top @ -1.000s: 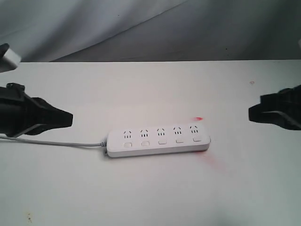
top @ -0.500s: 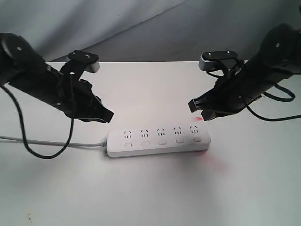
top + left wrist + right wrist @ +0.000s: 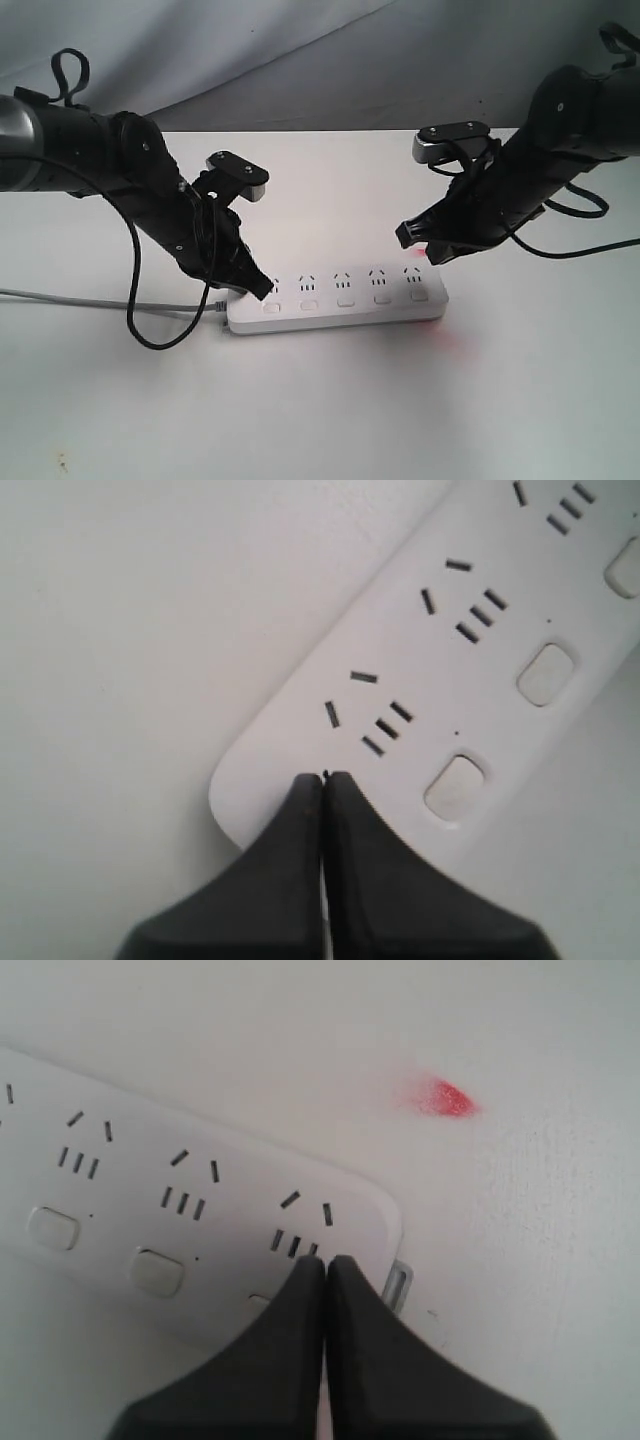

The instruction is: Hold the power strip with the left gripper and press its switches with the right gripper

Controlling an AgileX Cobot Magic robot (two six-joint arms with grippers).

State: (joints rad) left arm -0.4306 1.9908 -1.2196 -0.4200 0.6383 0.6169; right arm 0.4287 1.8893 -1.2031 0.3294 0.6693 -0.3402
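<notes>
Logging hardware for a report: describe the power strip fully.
The power strip lies flat on the table: a white glossy plastic bar, rounded ends, five sockets in a row, a button below each. A grey cord leaves one end, where the shut left tool points; contact unclear. The right tool hovers over the other end.

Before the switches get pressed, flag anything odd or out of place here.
A red smudge marks the white table beside the power strip, at the end near the right gripper; nothing else stands out.
</notes>
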